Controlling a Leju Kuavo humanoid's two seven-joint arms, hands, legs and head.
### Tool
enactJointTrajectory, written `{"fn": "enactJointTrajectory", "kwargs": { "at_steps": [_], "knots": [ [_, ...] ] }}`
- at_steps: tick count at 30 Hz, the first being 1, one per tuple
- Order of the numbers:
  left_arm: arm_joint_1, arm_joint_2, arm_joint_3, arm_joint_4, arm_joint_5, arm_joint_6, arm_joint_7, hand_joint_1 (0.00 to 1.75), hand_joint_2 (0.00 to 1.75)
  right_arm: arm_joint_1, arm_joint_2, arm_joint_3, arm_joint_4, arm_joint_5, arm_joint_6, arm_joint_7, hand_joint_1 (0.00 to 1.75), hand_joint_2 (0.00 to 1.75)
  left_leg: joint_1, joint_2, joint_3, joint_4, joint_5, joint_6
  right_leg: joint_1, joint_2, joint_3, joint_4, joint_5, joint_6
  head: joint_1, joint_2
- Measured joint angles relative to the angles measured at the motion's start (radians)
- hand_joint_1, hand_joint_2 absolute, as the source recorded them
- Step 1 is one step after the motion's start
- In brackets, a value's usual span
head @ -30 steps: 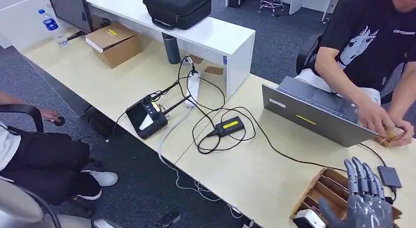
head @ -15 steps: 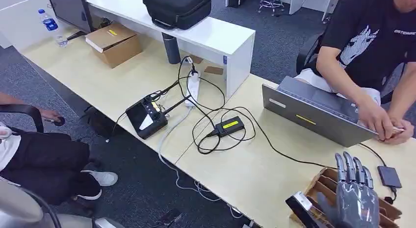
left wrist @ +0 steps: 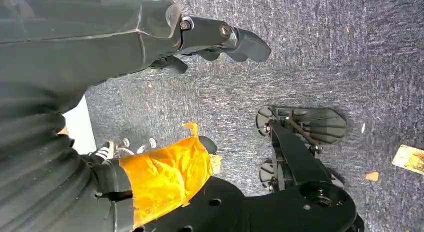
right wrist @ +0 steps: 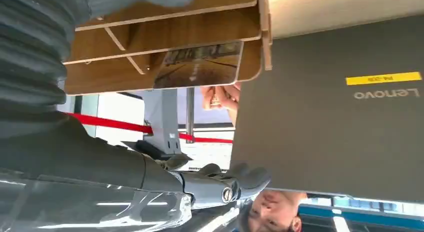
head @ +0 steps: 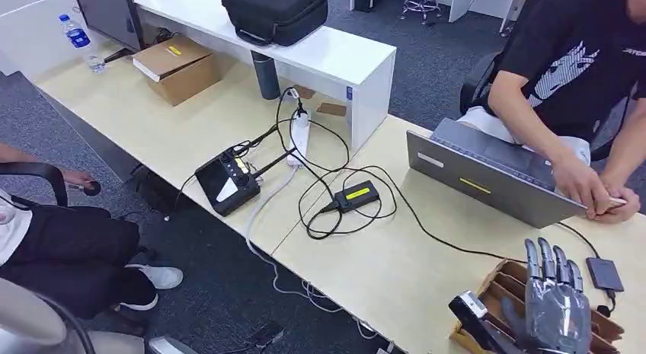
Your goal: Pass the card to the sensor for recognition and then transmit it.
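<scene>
**Hovering over the card rack, pickup not yet made**

Placing the right hand [head: 560, 308] above the wooden slotted rack [head: 499, 282] at the near corner of the desk [head: 381, 270]. Reading its fingers [head: 550, 259] as straight and spread, with nothing between them. Same from the right wrist view: fingertips stretched out, well apart from the card.

Locating the card [right wrist: 197, 65] inside the rack, leaning flat against a divider, printed face out, untouched.

Noting the left hand [left wrist: 210, 35] hanging low over the carpet, fingers loosely extended, holding nothing.

Taking the small dark box on a cable [head: 604, 274], just beside the rack, as the likely sensor; cannot confirm from here.

Judging progress as early:
- Done: hand positioned at the rack.
- Left: closing on the card, lifting it out, presenting it to the sensor, then handing it on.

Also seeing a person's hands [head: 590, 190] busy behind the open laptop [head: 487, 175], near the rack. Probably the receiving side, though that is a guess.
</scene>
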Motion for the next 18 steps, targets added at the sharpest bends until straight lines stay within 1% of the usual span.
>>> {"fn": "enactJointTrajectory", "kwargs": {
  "at_steps": [1,4,6,9,10,11,12,13,15,18],
  "knots": [
    [0.0,0.0,0.0,0.0,0.0,0.0,0.0,0.0,1.75,0.0,0.0,-0.003,0.002,0.0,0.0,0.0,1.26,1.75,0.0,0.0,0.0,0.0,0.0,0.0,0.0,0.0,0.0,0.0,0.0,0.0,0.0,0.0],
    [0.0,0.0,0.0,0.0,0.0,0.0,0.0,0.0,1.75,0.0,0.0,-0.01,0.004,0.0,0.001,0.0,1.45,1.75,0.0,0.0,0.0,0.0,0.0,0.0,0.0,0.0,0.0,0.0,0.0,0.0,0.0,0.0],
    [0.0,0.0,0.0,0.0,0.0,0.0,0.0,0.0,1.75,0.0,0.0,-0.012,0.004,0.0,0.001,0.0,1.52,1.75,0.0,0.0,0.0,0.0,0.0,0.0,0.0,0.0,0.0,0.0,0.0,0.0,0.0,0.0],
    [0.0,0.0,0.0,0.0,0.0,0.0,0.0,0.0,1.75,0.0,0.0,-0.016,0.006,-0.002,0.001,0.0,1.45,1.75,0.0,0.0,0.0,0.0,0.0,0.0,0.0,0.0,0.0,0.0,0.0,0.0,0.0,0.0],
    [0.0,0.0,0.0,0.0,0.0,0.0,0.0,0.0,1.75,0.0,0.0,-0.018,0.006,-0.003,0.001,0.0,1.4,1.75,0.0,0.0,0.0,0.0,0.0,0.0,0.0,0.0,0.0,0.0,0.0,0.0,0.0,0.0],
    [0.001,0.0,0.0,0.0,0.0,0.0,0.0,0.0,1.75,0.0,0.0,-0.02,0.006,-0.003,0.0,0.0,1.38,1.75,0.0,0.0,0.0,0.0,0.0,0.0,0.0,0.0,0.0,0.0,0.0,0.0,0.0,0.0],
    [0.001,0.0,0.0,0.0,0.0,0.0,0.0,0.0,1.75,0.0,0.0,-0.023,0.008,-0.003,0.0,0.0,1.31,1.75,0.0,0.0,0.0,0.0,0.0,0.0,0.0,0.0,0.0,0.0,0.0,0.0,0.0,0.0],
    [0.001,0.0,0.0,0.0,0.0,0.0,-0.001,0.0,1.75,0.0,0.0,-0.026,0.009,-0.003,0.0,-0.001,1.33,1.75,0.0,0.0,0.0,0.0,0.0,0.0,0.0,0.0,0.0,0.0,0.0,0.0,0.0,0.0],
    [0.001,0.0,0.0,0.0,0.0,0.0,-0.001,0.0,1.75,0.0,0.0,-0.029,0.009,-0.003,-0.001,-0.003,1.31,1.75,0.0,0.0,0.0,0.0,0.0,0.0,0.0,0.0,0.0,0.0,0.0,0.0,0.0,0.0],
    [0.001,0.0,0.0,0.0,0.0,0.0,-0.001,0.0,1.75,0.001,0.0,-0.032,0.011,-0.004,-0.002,-0.003,1.34,1.75,0.0,0.0,0.0,0.0,0.0,0.0,0.0,0.0,0.0,0.0,0.0,0.0,0.0,0.0]
  ]
}}
